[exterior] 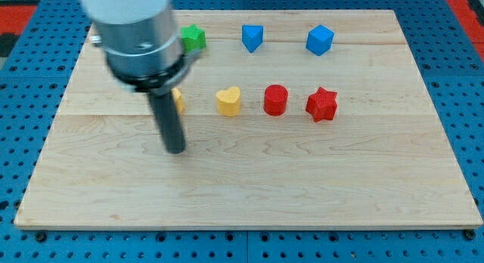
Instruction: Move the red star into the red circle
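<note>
The red star [322, 104] lies right of the board's middle. The red circle block [276, 100] sits just to the star's left, a small gap between them. My tip [175, 149] rests on the board left of centre, well to the left of and slightly below both red blocks. The rod and arm body rise toward the view's top left.
A yellow heart [228, 101] lies left of the red circle. Another yellow block [178, 100] is partly hidden behind my rod. A green star [193, 38], a blue block [252, 37] and a blue cube-like block [320, 40] line the top. The wooden board [249, 195] sits on a blue pegboard.
</note>
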